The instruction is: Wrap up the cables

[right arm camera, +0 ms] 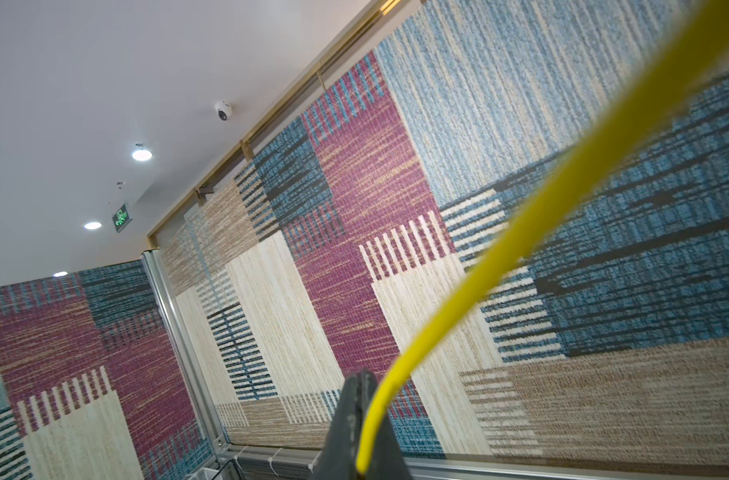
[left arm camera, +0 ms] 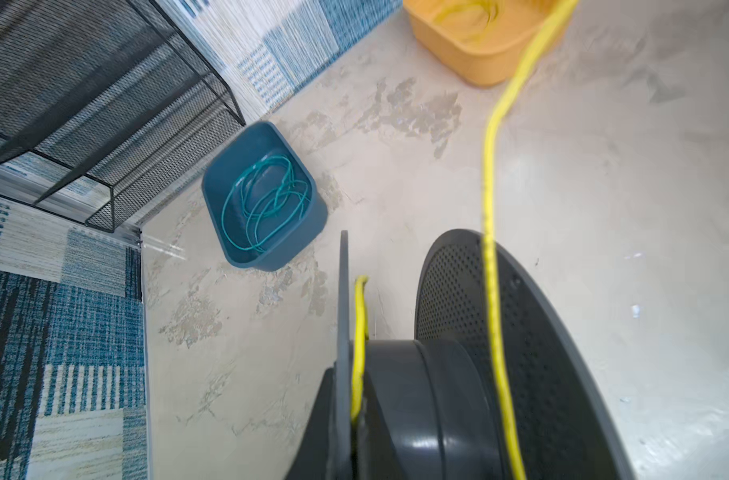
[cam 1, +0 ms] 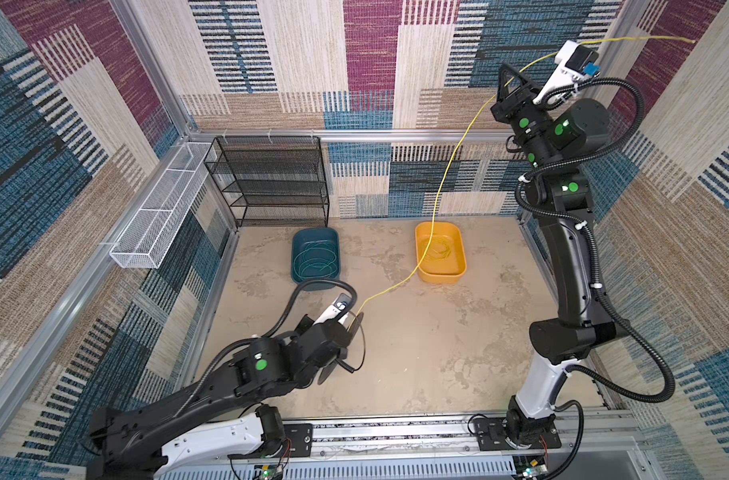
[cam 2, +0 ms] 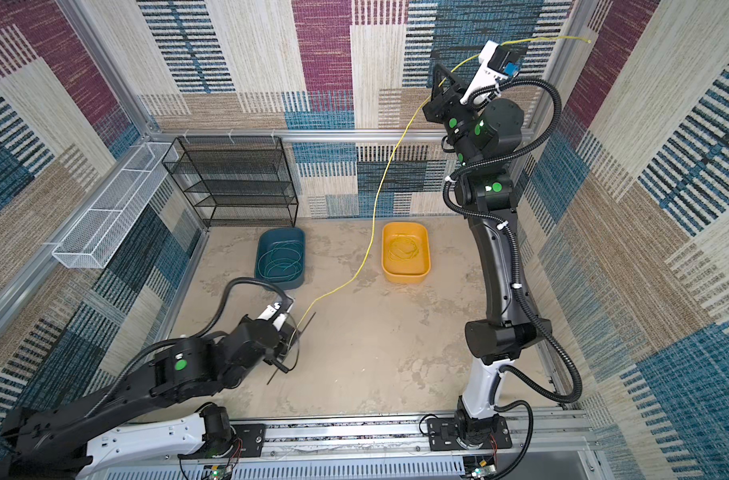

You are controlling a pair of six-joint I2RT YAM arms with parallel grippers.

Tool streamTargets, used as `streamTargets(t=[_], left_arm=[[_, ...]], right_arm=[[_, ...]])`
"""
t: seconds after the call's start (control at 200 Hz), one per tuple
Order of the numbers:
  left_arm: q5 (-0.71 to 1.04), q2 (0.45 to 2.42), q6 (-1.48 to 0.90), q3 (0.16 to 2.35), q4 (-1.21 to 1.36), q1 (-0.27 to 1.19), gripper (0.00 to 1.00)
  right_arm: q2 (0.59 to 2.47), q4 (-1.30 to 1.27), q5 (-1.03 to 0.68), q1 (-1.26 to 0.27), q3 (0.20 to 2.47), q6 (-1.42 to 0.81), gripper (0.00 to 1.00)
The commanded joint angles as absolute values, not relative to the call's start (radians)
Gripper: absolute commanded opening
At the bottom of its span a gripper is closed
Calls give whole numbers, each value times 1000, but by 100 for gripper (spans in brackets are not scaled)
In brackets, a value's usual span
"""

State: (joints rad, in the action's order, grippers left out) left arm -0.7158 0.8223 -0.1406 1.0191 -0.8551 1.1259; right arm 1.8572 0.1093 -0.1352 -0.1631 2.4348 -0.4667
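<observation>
A thin yellow cable point(cam 1: 449, 166) point(cam 2: 380, 180) runs slack from a black spool point(cam 1: 356, 324) point(left arm camera: 429, 395) low on the left up to my right gripper point(cam 1: 505, 83) point(right arm camera: 358, 386), high at the back right. That gripper is shut on the cable point(right arm camera: 516, 232), and the free end trails past it toward the wall. My left gripper point(cam 1: 346, 332) is shut on the spool; its fingers show in front of the hub in the left wrist view. One turn of cable point(left arm camera: 489, 187) crosses the spool's flange. More yellow cable loops point(cam 1: 437, 249) lie in a yellow bin point(cam 1: 439, 276).
A blue bin point(cam 1: 315, 280) holding green cable loops point(cam 1: 315, 262) stands left of the yellow bin. A black mesh rack point(cam 1: 271, 178) is against the back wall, and a white mesh basket point(cam 1: 159, 216) hangs on the left wall. Patterned walls close in all sides.
</observation>
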Motion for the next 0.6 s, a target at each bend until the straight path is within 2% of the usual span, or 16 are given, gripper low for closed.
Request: streamTargets(t=[0.0,0.27,0.596], left_arm=[[-730,740,-93,1094,-950,1123,0],[-702,621,-54,1302,-1025,1124,0],[-698,677,57,1547,-983,1123,0]], right_arm=[[1861,75,-87,-163,2367,-452,0],[1884,-9,-52,-187,2170,-448,0],[2039,-35,56,-234,2068,-422,0]])
